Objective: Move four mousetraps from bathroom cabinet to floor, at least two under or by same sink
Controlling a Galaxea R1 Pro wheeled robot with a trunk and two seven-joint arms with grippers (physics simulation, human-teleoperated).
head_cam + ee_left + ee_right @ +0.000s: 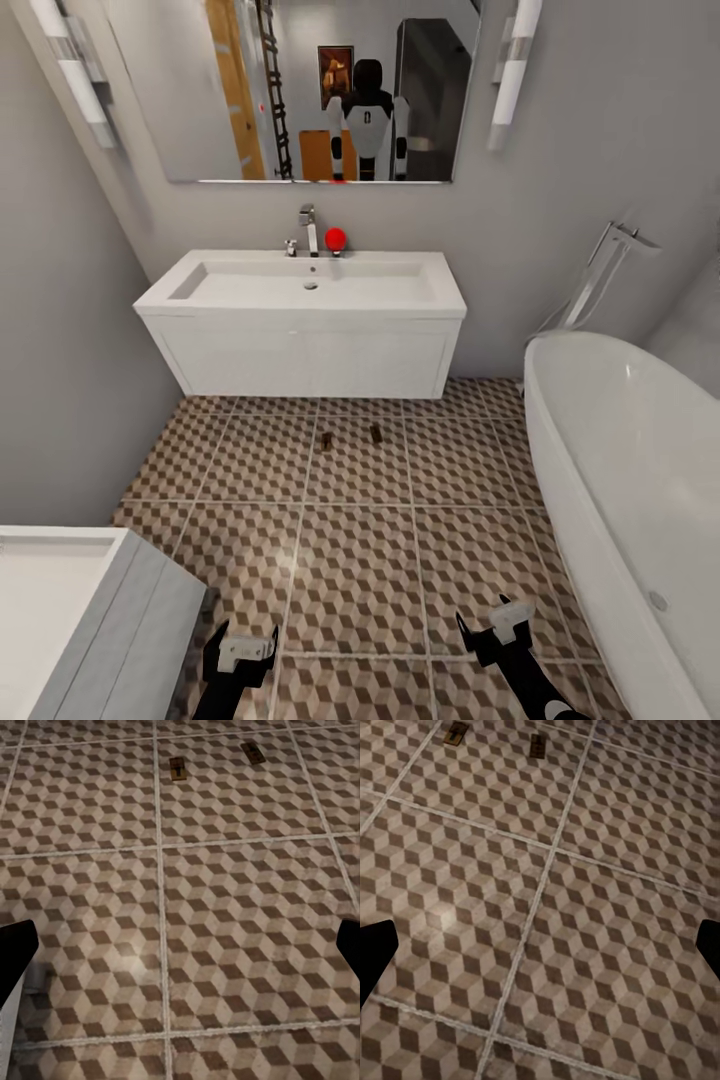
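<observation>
the left gripper point(240, 650) hangs low over the bathroom floor point(350, 560) at the near left, fingers spread wide and holding nothing. the right gripper point(497, 628) hangs at the near right, likewise wide apart and bare. farther out on the cube-patterned tiles lie two mousetraps, one to the left point(326, 441) and one to the right point(376, 433), near each other but apart, just in front of the white sink vanity point(305, 345). a red ball point(335, 238) sits by the faucet point(309, 230). a white bathtub point(620, 480) stands on the right, a grey-sided unit point(120, 620) at the near left.
</observation>
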